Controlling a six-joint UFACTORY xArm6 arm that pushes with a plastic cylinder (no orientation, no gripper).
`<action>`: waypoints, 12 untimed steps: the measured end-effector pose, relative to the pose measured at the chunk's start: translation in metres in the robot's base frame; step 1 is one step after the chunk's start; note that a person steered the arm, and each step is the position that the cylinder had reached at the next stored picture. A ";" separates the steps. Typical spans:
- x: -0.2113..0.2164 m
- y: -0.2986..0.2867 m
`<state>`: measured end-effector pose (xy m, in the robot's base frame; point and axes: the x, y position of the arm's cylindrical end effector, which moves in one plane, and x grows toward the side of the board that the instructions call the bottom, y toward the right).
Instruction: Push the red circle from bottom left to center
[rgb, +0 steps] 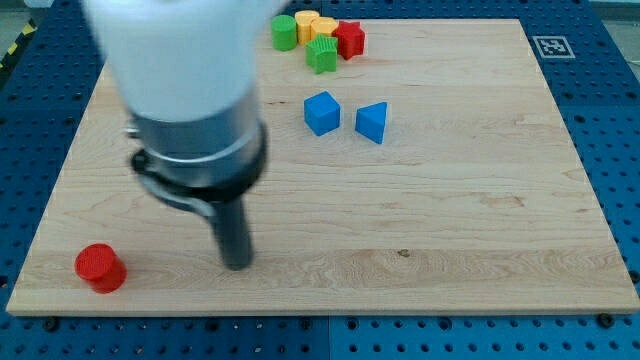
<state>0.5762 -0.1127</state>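
The red circle (100, 267) is a short red cylinder lying at the view's bottom left corner of the wooden board (460, 210). My tip (237, 264) is the lower end of the dark rod under the large white and grey arm body. The tip stands on the board to the right of the red circle, well apart from it and at about the same height in the view. Nothing touches the red circle.
A blue cube (322, 113) and a blue triangular block (372, 122) lie above the board's middle. At the top edge sits a cluster: green cylinder (285, 31), yellow blocks (314, 24), a green block (322, 55) and a red star (350, 39).
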 end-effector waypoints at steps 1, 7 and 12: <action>0.000 -0.088; 0.008 -0.191; 0.039 -0.106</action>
<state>0.6153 -0.2183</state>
